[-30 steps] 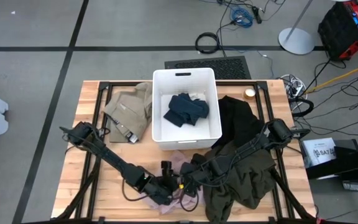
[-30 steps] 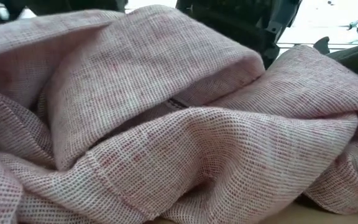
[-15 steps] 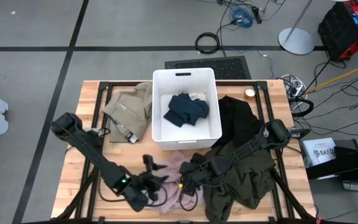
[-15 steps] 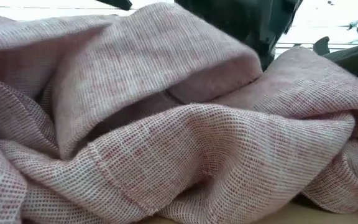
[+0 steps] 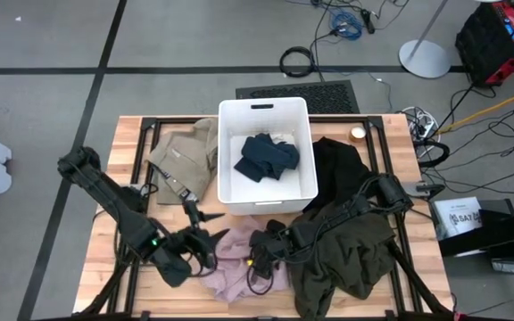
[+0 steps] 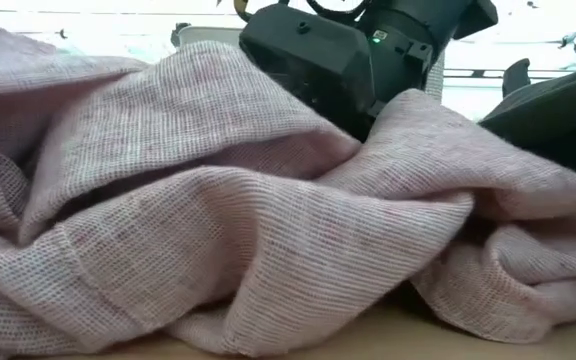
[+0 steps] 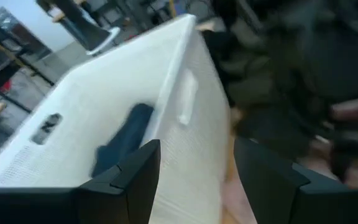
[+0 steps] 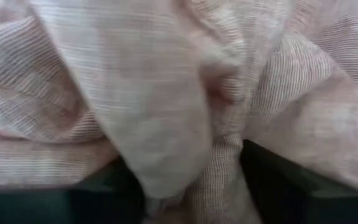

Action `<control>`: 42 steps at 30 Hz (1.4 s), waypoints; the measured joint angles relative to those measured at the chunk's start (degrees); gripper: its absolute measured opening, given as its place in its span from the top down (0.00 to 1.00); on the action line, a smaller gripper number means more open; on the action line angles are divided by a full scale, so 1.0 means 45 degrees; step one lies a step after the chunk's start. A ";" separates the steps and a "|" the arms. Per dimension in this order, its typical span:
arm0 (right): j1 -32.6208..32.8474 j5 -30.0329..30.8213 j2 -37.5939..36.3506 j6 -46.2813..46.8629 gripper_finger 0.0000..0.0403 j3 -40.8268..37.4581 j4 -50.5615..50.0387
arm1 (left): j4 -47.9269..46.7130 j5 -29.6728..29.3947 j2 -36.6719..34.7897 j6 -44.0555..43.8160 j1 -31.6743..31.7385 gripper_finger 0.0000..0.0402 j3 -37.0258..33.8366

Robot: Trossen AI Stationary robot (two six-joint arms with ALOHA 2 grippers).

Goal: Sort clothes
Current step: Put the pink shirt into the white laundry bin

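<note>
My right claw [image 5: 259, 256], low in the high view's centre, is closing on a fold of the pale pink garment [image 5: 236, 266]. My left claw [image 5: 205, 241], just beside it on the left, stands open and empty, facing the white bin [image 5: 224, 121].

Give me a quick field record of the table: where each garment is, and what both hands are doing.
bin: white, centre rear of table
navy garment: inside the bin
khaki garment: flat, left of the bin
black garment: right of the bin
olive garment: front right, under the right arm
pink garment: bunched at front centre
left hand: open, empty, pointing at the bin
right hand: fingers either side of a pink fold
</note>
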 joint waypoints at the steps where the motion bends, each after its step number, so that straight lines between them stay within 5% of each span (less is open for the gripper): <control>1: -0.0044 -0.0142 -0.0020 -0.0098 0.53 -0.0026 0.0077 | 0.0136 -0.0096 -0.0174 0.0015 0.0062 0.47 0.0000; 6: -0.0073 -0.0564 -0.0126 -0.0644 0.88 -0.0088 0.0457 | 0.0199 -0.0348 -0.0866 0.0165 0.0134 0.47 0.0003; 8: -0.0083 -0.0771 -0.0151 -0.0887 0.94 -0.0106 0.0723 | 0.0199 -0.0555 -0.0925 0.0479 0.0154 0.47 0.0005; 16: -0.0094 -0.0667 -0.0146 -0.0903 0.94 -0.0117 0.0847 | 0.1425 -0.0843 -0.1235 0.2536 0.0608 0.47 -0.0010; 18: -0.0141 -0.0659 -0.0146 -0.0982 0.94 -0.0117 0.0849 | 0.3261 0.0388 -0.1766 0.4065 0.1092 0.47 -0.0010; 24: -0.0373 -0.0923 -0.0127 -0.1402 0.94 -0.0133 0.1220 | 0.7647 0.6900 -0.3182 0.6600 0.2884 0.47 -0.0005; 29: -0.0399 -0.1116 -0.0107 -0.1649 0.94 -0.0142 0.1668 | 0.7444 0.7780 -0.4702 0.5938 0.4536 0.47 -0.0338; 37: -0.0319 -0.1205 -0.0595 -0.1964 0.95 -0.0157 0.1569 | 0.8395 0.8782 -0.7641 0.3076 0.5837 0.47 -0.4341; 42: -0.0297 -0.1196 -0.0803 -0.2039 0.95 -0.0171 0.1405 | 1.2210 0.9795 -0.8599 0.2318 0.4876 0.47 -0.7889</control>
